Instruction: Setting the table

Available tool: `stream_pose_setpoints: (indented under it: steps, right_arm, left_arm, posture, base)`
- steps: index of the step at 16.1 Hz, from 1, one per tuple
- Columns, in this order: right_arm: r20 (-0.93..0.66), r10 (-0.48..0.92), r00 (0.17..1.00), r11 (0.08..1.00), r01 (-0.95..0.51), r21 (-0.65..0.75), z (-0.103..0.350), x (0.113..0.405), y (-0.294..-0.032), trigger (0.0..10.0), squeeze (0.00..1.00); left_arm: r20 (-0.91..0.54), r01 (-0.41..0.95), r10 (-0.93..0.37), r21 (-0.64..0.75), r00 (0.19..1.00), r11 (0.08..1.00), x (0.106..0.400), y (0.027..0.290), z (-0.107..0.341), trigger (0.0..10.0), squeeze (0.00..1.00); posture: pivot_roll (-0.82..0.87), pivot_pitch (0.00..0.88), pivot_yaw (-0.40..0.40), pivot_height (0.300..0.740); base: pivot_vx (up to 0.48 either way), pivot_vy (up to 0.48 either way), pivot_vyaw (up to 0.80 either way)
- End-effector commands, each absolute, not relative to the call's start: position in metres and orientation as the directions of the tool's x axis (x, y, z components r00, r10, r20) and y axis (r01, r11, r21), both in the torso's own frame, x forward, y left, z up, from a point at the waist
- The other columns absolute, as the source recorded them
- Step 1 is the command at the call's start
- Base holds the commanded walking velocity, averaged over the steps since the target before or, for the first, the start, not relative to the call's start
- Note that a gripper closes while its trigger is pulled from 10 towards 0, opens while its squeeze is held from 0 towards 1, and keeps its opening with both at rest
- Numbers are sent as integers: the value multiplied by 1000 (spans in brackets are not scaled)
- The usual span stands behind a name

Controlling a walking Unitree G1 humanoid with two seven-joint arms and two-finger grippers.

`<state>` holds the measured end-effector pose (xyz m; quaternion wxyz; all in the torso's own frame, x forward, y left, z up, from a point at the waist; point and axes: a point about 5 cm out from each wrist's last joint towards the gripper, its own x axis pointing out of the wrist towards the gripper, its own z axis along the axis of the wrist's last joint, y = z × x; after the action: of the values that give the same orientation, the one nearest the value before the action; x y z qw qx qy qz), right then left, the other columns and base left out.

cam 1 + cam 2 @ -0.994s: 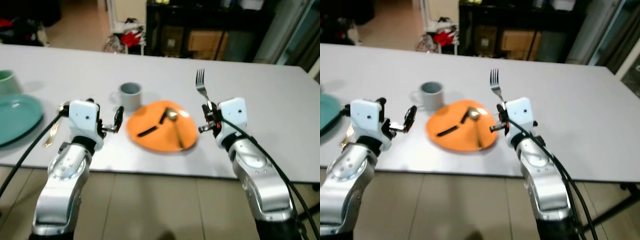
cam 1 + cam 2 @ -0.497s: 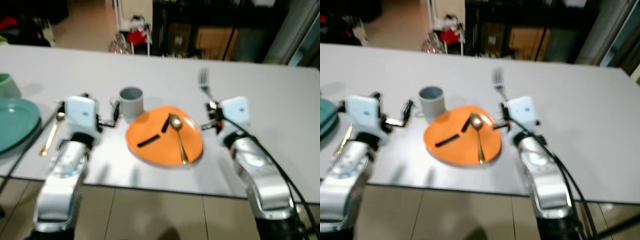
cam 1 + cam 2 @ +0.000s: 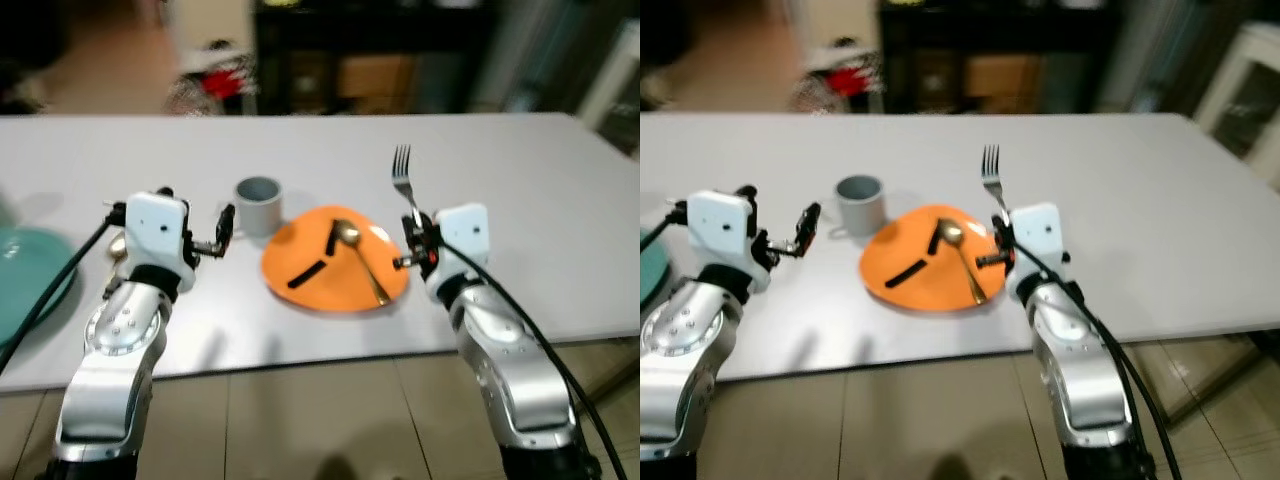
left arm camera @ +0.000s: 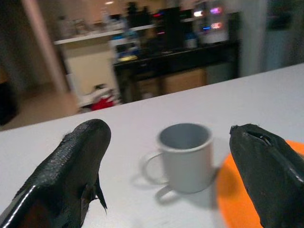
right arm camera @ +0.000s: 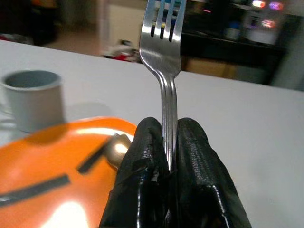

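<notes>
Now the right gripper (image 5: 164, 156) is pinching a fork (image 3: 404, 178) upright, just beside the orange plate (image 3: 335, 270) near the table's (image 3: 540, 190) front edge. Meanwhile the left gripper (image 4: 175, 175) is gaping wide toward the mug (image 4: 184, 156).

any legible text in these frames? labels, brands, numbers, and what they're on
None readable.
Grey mug, orange plate, fork and gold spoon: no markings visible.
Background shelf items in the left wrist view: too blurred to tell whether they carry text.
</notes>
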<state>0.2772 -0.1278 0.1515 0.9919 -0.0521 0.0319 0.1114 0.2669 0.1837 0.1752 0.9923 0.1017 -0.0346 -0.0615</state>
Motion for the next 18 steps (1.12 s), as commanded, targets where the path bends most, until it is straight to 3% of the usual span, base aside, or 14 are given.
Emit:
stream_pose_setpoints:
  steps: [1,3,6,10,15,18]
  right_arm:
    - [-65,198,978,974,-204,-97,154,278,-134,10000,0]
    - [-66,216,974,970,-222,-95,153,279,-131,10000,0]
    - [-78,267,960,953,-275,-127,155,286,-129,10000,0]
    - [-111,345,932,925,-358,-129,151,295,-120,10000,0]
    - [-271,435,859,881,-468,-69,133,322,-98,10000,0]
    - [-368,400,839,899,-437,-19,116,343,-80,10000,0]
  left_arm:
    - [56,149,-164,206,985,967,269,177,176,10000,0]
    - [52,142,-160,249,986,958,268,178,177,10000,0]
    - [53,151,-167,224,985,963,268,174,176,10000,0]
    - [21,162,-173,250,985,955,265,173,172,10000,0]
    - [-29,305,-311,289,950,907,257,172,174,10000,0]
    - [-55,399,-402,297,914,868,252,167,175,10000,0]
  posture:
    - [59,0,13,740]
    - [65,0,9,740]
    - [65,0,2,740]
    - [80,0,-11,740]
    - [91,0,-16,740]
    - [88,0,-9,740]
  base:
    - [0,476,-788]
    - [0,0,-375]
    - [0,-441,0]
    - [0,0,0]
    - [0,0,0]
    - [0,0,0]
